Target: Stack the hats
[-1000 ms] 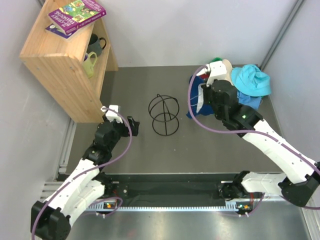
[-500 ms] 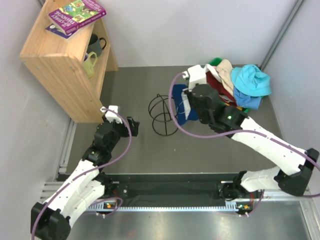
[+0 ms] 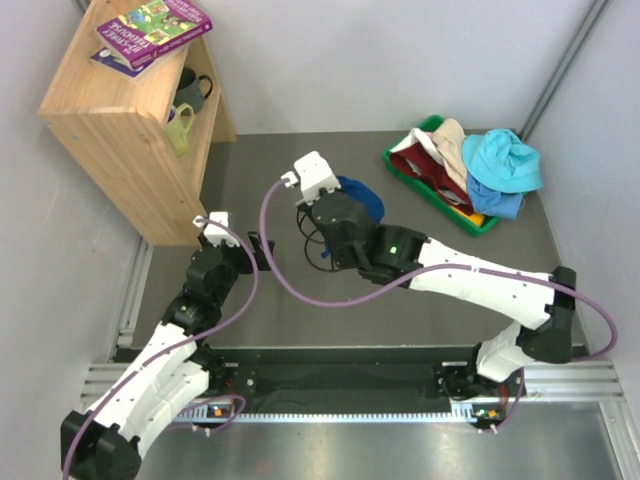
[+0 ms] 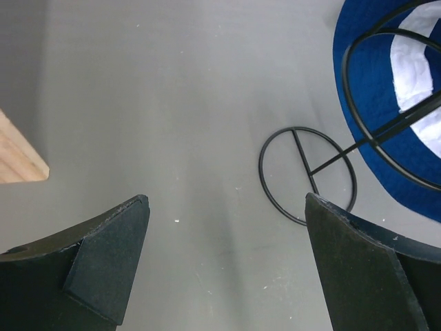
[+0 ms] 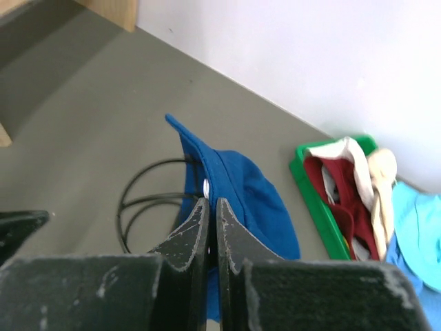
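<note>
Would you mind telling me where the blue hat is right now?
The blue hat sits mid-frame in the top view, pinched by the right gripper at the black wire stand, left of the green tray.

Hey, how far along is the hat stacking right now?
Done: nothing looks stacked yet. In hand: the right gripper is shut on the blue hat, holding it at the black wire stand; the left gripper is open and empty beside the stand. Left: the teal hat, beige hat and dark red hat lie heaped in the green tray.
</note>
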Controlling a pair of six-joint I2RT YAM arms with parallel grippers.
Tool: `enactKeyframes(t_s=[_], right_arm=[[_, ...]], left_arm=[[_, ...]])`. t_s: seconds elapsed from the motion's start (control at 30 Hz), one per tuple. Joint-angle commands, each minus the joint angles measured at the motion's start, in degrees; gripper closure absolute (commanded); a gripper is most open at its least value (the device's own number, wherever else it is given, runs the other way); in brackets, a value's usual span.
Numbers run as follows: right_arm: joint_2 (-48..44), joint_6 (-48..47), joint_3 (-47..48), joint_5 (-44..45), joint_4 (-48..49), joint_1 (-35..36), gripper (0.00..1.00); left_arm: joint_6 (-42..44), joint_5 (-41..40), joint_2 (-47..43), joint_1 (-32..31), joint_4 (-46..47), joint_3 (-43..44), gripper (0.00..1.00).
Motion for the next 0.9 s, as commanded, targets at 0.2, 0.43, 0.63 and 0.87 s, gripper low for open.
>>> enactKeyframes(t_s=[0.2, 0.43, 0.63, 0.87], right_arm=[[6.6, -6.4, 1.8, -3.2, 12.9, 4.5, 1.0], [10.2, -4.2, 0.9, -10.5, 14.1, 4.5, 1.0], [13.6, -1.4, -0.1, -14.1, 13.8, 4.0, 1.0], [16.3, 1.1, -2.2, -18.9, 15.0, 2.0, 1.0]], left_arm=[[-7.9, -7.6, -2.3, 0.0, -7.4, 2.6, 0.01], [-12.8, -12.7, -5.4, 0.0, -12.5, 3.0, 0.01], [-13.8, -14.8, -7.5, 0.0, -14.6, 2.2, 0.01], [-13.1, -16.5, -8.9, 0.0, -16.3, 2.3, 0.01]])
